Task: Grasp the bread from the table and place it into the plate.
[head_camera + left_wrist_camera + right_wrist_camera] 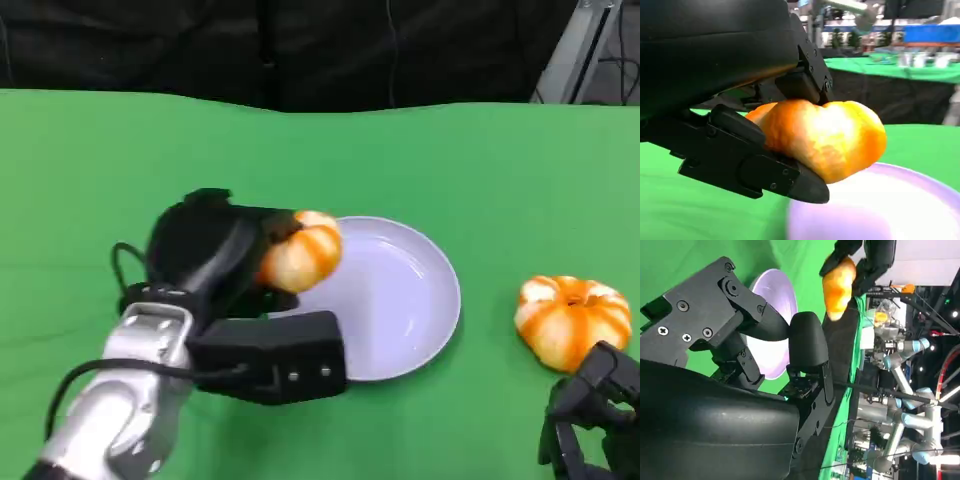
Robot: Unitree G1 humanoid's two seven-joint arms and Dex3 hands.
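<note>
One relation matters: held bread vs plate.
head: left hand (215,262) grips bread (300,250) at plate's (420,300) 9 o'clock rim; second bread (572,318) on tabletop (400,150) at 3 o'clock.
left wrist: fingers (765,175) clamp bread above plate rim (880,210).
right wrist: right hand (765,355) curled, holding nothing.
next, my read: nudge toward 3 o'clock, release.

The plate (420,300) is unoccupied, its bowl bare at centre frame. Its left rim is overhung by the left hand (215,255) and the held bread (300,250). At the right, open green table (480,180) lies between the plate and a second bread (572,318), just above the right hand (595,410).
</note>
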